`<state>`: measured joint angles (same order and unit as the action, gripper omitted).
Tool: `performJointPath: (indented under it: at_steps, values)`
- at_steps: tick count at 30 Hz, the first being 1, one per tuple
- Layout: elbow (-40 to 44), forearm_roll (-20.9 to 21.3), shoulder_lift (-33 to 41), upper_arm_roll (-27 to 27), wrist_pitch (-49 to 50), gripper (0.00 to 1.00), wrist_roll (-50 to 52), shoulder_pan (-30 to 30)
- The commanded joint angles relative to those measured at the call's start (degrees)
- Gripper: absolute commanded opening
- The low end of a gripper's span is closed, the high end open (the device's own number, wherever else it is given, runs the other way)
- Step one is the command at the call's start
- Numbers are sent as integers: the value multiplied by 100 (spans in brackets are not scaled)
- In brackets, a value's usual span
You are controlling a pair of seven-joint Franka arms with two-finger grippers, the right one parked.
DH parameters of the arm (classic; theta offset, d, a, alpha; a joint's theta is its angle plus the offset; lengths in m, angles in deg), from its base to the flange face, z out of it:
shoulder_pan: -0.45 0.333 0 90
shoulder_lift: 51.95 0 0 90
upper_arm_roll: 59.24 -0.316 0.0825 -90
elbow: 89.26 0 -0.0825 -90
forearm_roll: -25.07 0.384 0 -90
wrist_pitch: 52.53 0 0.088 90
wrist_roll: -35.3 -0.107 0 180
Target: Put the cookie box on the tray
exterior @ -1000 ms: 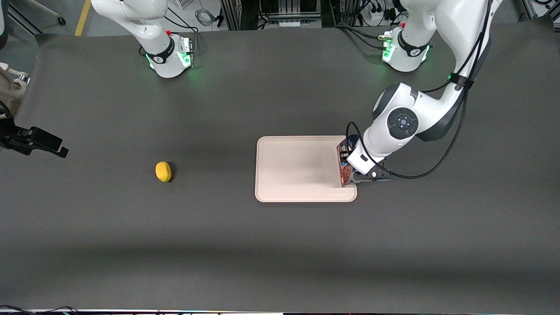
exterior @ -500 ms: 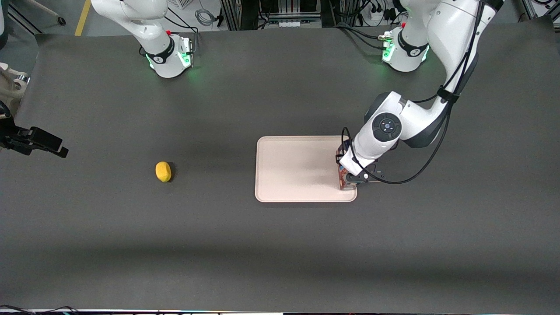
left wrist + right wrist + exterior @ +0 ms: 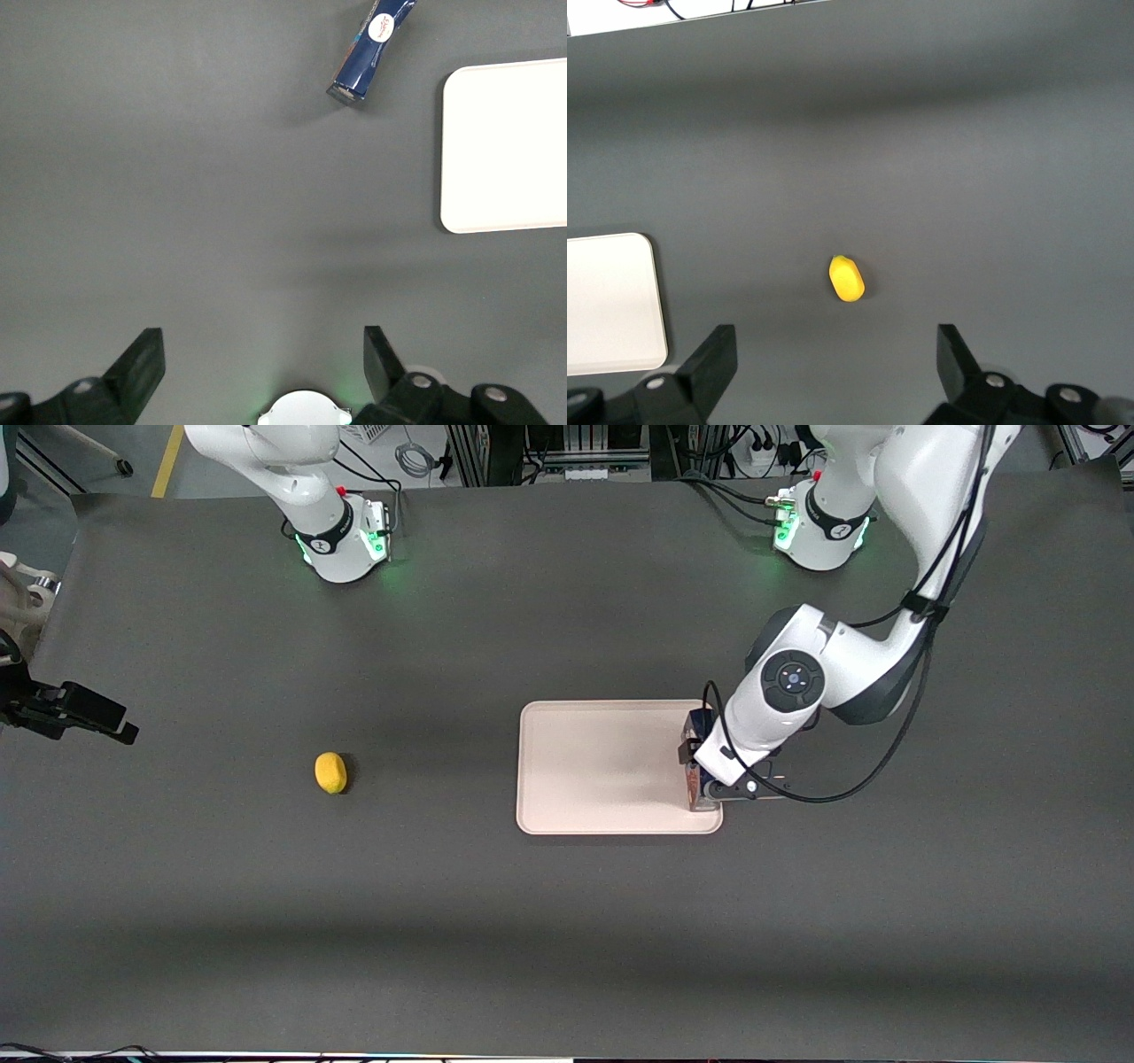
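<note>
The cookie box [image 3: 372,49] is dark navy blue with a round white patch carrying red lettering. In the front view a brown strip shows on it [image 3: 694,784] under the white-and-black gripper [image 3: 709,779], which hangs at the four-o'clock corner of the tray [image 3: 602,766]. The tray is plain pale pinkish white with no pattern, and looks almost pure white in the wrist view [image 3: 505,150]. The gripper's fingers [image 3: 142,363] are matt black. The bench [image 3: 443,921] is an even dark grey. The lemon [image 3: 330,772] at the tray's nine o'clock is bright yellow.
</note>
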<state>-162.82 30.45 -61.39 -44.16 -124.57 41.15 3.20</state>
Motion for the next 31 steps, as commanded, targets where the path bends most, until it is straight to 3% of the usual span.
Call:
performJointPath:
  at_steps: [1, 9, 12, 31]
  values:
    - [-579, -89, 618, -584, 41, 100, -855, -11]
    - [-2775, -230, 2051, -1121, -1171, 100, -1278, 6]
    - [-3208, -230, 2307, -1235, -1479, 100, -1384, 6]
    - [-3042, -309, 2237, -1235, -1735, 100, -1437, -11]
